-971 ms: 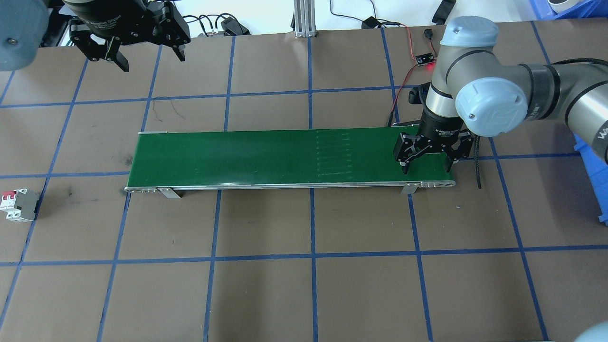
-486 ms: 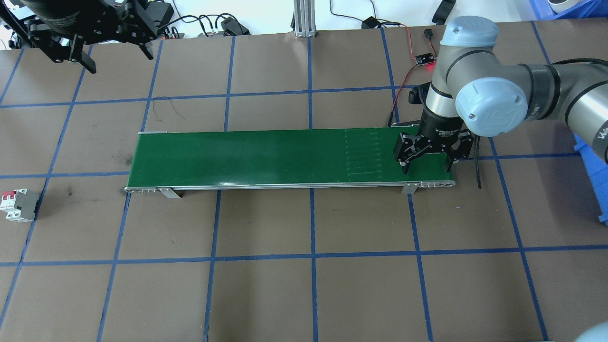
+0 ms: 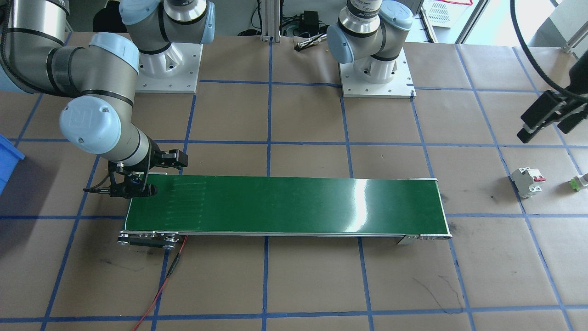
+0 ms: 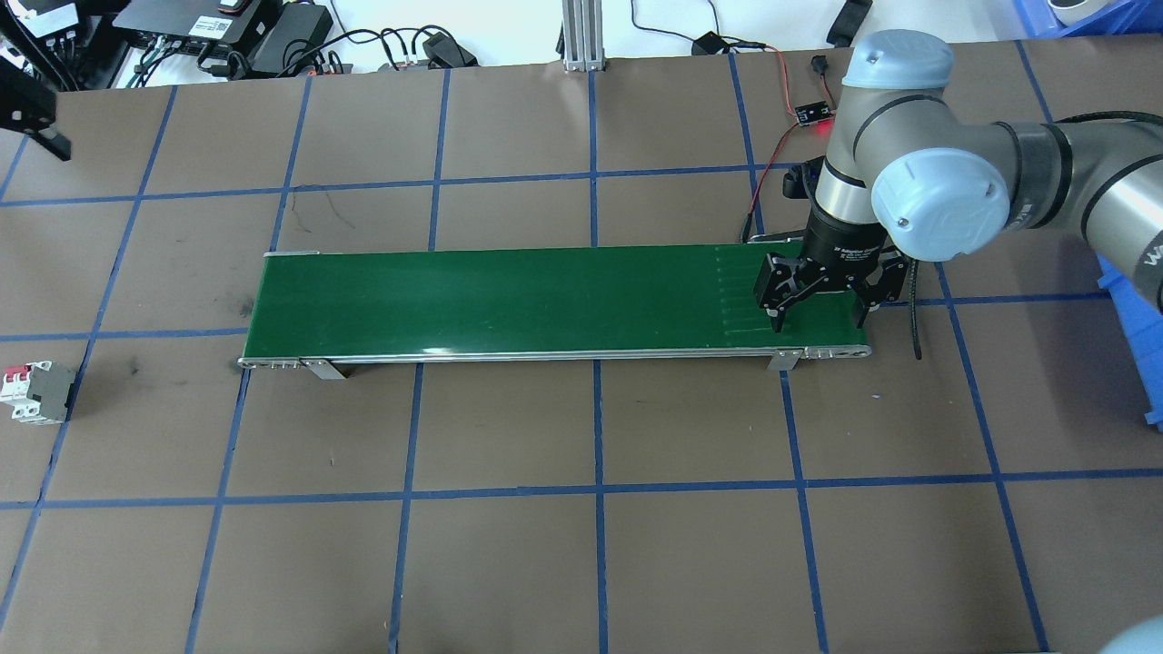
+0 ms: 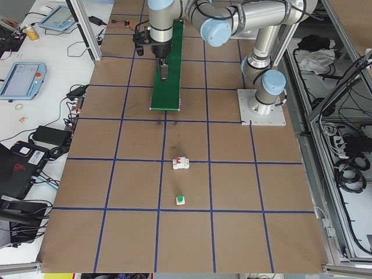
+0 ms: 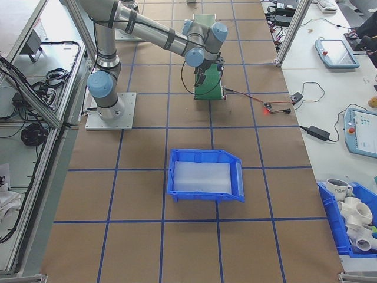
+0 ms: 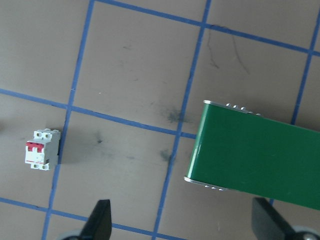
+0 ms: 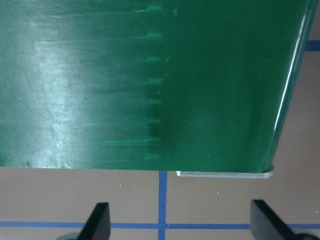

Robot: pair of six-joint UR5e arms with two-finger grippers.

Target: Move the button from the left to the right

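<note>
The button (image 3: 579,182), a small white piece with a light-green base, lies on the brown table beyond the belt's left end; its green cap shows in the exterior left view (image 5: 181,200). My left gripper (image 3: 546,128) hangs open above the table near it, empty; its wrist view does not hold the button. My right gripper (image 4: 818,313) stands open and empty over the right end of the green belt (image 4: 509,300), its fingers (image 8: 97,222) spread beyond the belt's edge.
A white circuit breaker with red levers (image 3: 527,180) stands between the button and the belt, also in the left wrist view (image 7: 42,149). A blue bin (image 6: 206,177) sits on the table past the belt's right end. A red wire (image 3: 161,285) trails from the belt's right end.
My left gripper has moved left, almost out of the overhead view. Faint marks on the belt have travelled right toward the right gripper, which has stayed put.
</note>
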